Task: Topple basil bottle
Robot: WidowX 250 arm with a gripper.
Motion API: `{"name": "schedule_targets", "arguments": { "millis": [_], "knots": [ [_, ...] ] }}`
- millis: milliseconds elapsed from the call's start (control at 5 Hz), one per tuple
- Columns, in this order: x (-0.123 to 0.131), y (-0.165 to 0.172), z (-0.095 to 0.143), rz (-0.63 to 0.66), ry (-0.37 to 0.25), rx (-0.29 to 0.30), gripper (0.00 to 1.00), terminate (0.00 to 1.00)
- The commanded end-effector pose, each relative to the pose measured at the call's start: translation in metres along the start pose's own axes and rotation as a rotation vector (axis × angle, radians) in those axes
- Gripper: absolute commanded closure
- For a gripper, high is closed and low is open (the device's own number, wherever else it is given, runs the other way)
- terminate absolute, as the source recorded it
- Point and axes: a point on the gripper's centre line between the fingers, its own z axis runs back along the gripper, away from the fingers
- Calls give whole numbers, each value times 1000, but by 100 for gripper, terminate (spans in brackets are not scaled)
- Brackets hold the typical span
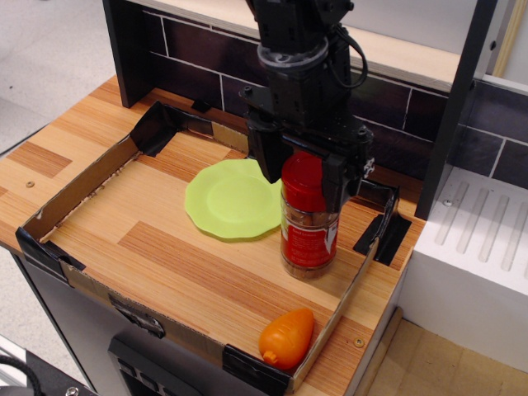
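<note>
The basil bottle [309,238], a clear jar with a red cap, a red-and-white label and brownish contents, stands upright near the right wall of the cardboard tray [76,185]. My black gripper [304,175] comes down from above. Its two fingers sit on either side of the red cap and press against it. The left finger [271,161] and the right finger [339,177] hide part of the cap. The bottle's base is at or just above the wooden floor; I cannot tell which.
A lime green plate [231,200] lies just left of the bottle. An orange toy carrot [287,337] lies in the tray's front right corner. A dark brick-pattern back wall [396,103] and a black post [452,107] stand behind. A white rack [487,247] sits to the right.
</note>
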Motion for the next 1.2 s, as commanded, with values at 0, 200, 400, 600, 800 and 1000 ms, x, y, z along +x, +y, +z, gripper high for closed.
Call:
{"name": "schedule_targets", "arguments": {
  "millis": [0,200,400,600,800,1000],
  "knots": [
    [9,4,20,-3,-70,-18,100,0],
    [3,9,17,-70,-108,-8,100,0],
    [-4,18,17,-158,-153,-45,100,0],
    [-5,23,16,-235,-180,-127,100,0],
    [-8,27,15,-282,-216,-172,100,0],
    [-18,32,8,-296,-179,-230,100,0]
  ]
}}
